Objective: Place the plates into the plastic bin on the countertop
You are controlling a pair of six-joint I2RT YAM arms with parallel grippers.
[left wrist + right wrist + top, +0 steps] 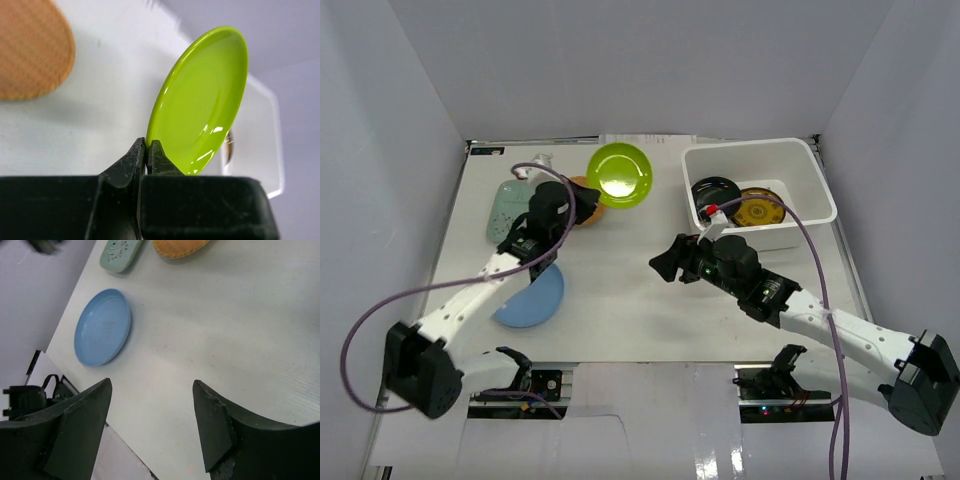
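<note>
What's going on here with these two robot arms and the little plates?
The left gripper holds the lime green plate by its rim. The right gripper is open and empty. The plastic bin holds a black plate and an amber plate; the light blue plate lies on the countertop.

You can count six plates: one green plate (620, 173), one blue plate (532, 298), one tan plate (590, 208) and one teal plate (505, 210) at left, and one black plate (715, 190) and one amber plate (760, 208) in the single bin (820, 180), upper right.
</note>
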